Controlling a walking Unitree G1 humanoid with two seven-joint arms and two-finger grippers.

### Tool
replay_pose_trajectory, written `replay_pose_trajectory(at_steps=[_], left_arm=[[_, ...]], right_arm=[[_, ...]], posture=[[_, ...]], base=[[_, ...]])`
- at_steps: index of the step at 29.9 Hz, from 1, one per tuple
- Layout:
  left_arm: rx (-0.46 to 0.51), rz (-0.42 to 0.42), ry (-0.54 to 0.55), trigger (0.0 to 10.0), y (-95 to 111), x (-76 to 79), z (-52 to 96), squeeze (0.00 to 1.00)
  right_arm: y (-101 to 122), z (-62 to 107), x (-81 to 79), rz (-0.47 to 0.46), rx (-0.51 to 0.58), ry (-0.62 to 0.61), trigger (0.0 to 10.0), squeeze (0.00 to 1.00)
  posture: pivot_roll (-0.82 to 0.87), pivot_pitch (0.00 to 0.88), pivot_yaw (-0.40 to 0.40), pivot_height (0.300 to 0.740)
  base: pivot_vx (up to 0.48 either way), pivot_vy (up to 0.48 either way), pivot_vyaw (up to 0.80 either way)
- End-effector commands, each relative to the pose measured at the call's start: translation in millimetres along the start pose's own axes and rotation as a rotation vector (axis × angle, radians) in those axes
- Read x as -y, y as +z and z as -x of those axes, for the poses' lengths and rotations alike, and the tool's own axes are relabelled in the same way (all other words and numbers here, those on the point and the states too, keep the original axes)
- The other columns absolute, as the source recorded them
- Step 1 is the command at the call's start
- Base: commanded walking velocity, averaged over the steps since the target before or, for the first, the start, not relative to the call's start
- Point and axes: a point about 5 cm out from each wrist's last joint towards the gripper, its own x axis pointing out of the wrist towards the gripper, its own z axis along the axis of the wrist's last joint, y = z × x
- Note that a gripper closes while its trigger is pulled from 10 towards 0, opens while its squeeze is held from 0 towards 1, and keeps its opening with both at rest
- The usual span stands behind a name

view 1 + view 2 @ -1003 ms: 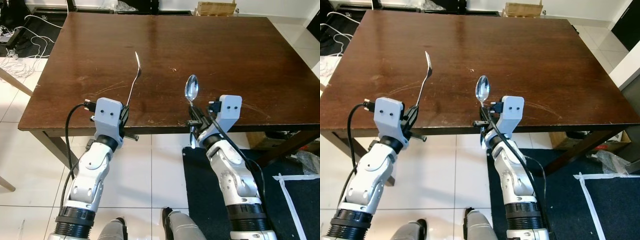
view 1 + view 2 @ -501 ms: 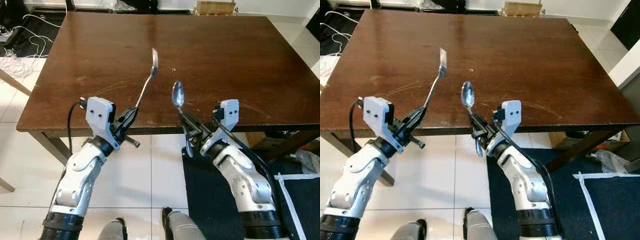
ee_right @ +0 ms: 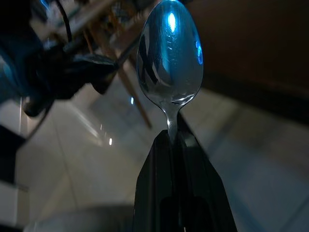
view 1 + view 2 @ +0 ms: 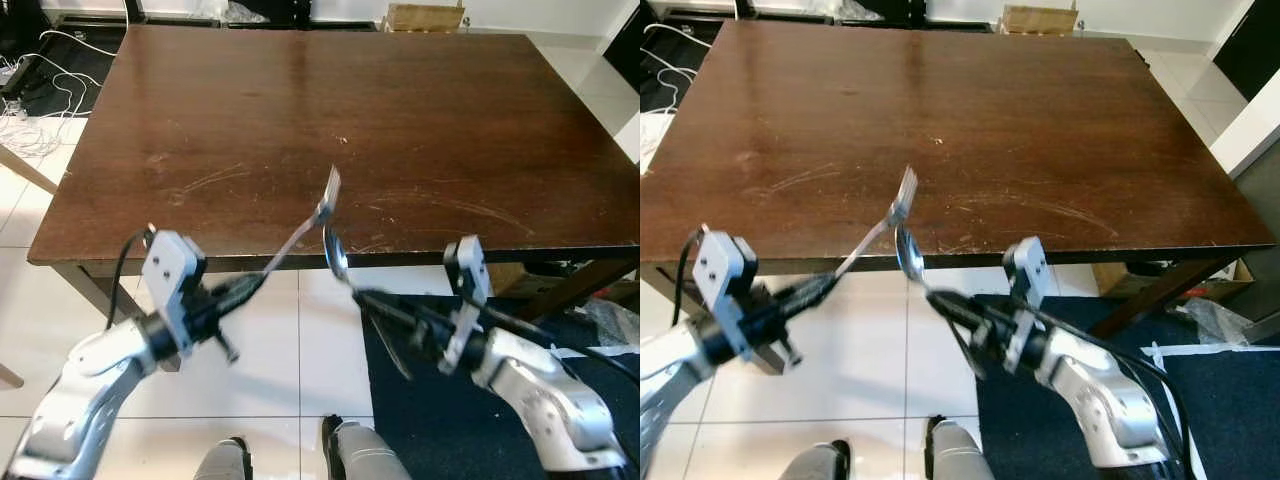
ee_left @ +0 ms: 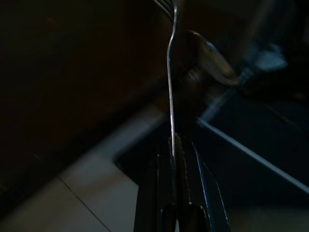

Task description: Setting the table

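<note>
Below table (image 4: 200, 110) near edge, over the floor | I see left gripper (image 4: 250, 285) clamped on fork (image 4: 305, 225), tines just over the edge | right gripper (image 4: 375, 300) clamped on spoon (image 4: 335, 258), bowl at the edge line | fork head and spoon bowl just beside each other, contact unclear | wide bare tabletop beyond

A silver fork (image 4: 310, 221) is pinched by its handle in the left end effector (image 4: 243, 287), tines slanting up over the near edge of the dark brown surface (image 4: 330, 110). A shiny silver spoon (image 4: 337, 260) — bowl up — is clamped in the right end effector (image 4: 385, 308), just beside the fork — both held in the air.
</note>
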Motion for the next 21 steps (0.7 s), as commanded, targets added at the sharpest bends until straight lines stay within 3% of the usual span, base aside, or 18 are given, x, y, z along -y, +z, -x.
replay_pose_trajectory(at_steps=[1,4,5,9,14,15,21], left_arm=[[-0.021,0.010,-0.060,10.0,-1.1,8.1,0.1,0.00],[-0.090,0.017,-0.095,10.0,-8.2,12.7,7.1,0.00],[-0.194,0.018,-0.119,10.0,-19.9,16.5,15.5,0.00],[-0.290,0.004,-0.114,10.0,-32.0,16.8,22.3,0.00],[-0.481,-0.086,-0.071,10.0,-53.6,11.3,33.2,0.00],[-0.481,-0.086,-0.071,10.0,-53.6,11.3,33.2,0.00],[-0.657,-0.161,0.120,10.0,-83.2,-3.9,40.2,0.00]], right_arm=[[-6.8,1.5,-1.9,0.008,-0.050,0.023,10.0,0.00],[-15.1,5.8,-1.7,0.010,-0.117,0.033,10.0,0.00],[-22.6,10.0,-0.4,0.008,-0.172,0.032,10.0,0.00],[-32.1,14.2,2.7,0.010,-0.239,0.019,10.0,0.00],[-51.4,23.6,6.9,0.031,-0.387,0.003,10.0,0.00],[-51.4,23.6,6.9,0.031,-0.387,0.003,10.0,0.00],[-74.0,36.6,8.5,0.044,-0.543,0.003,10.0,0.00]], posture=[[0.00,0.096,-0.023,0.740],[-0.01,0.093,-0.022,0.740],[-0.01,0.091,-0.026,0.740],[-0.01,0.089,-0.029,0.740],[-0.01,0.087,-0.032,0.740],[-0.01,0.087,-0.032,0.740],[-0.01,0.080,-0.033,0.740]], base=[[0.000,0.000,0.00],[0.000,0.000,0.00],[0.000,0.000,0.00],[0.000,0.000,0.00],[0.000,0.000,0.00],[0.000,0.000,0.00],[0.000,0.000,0.00]])
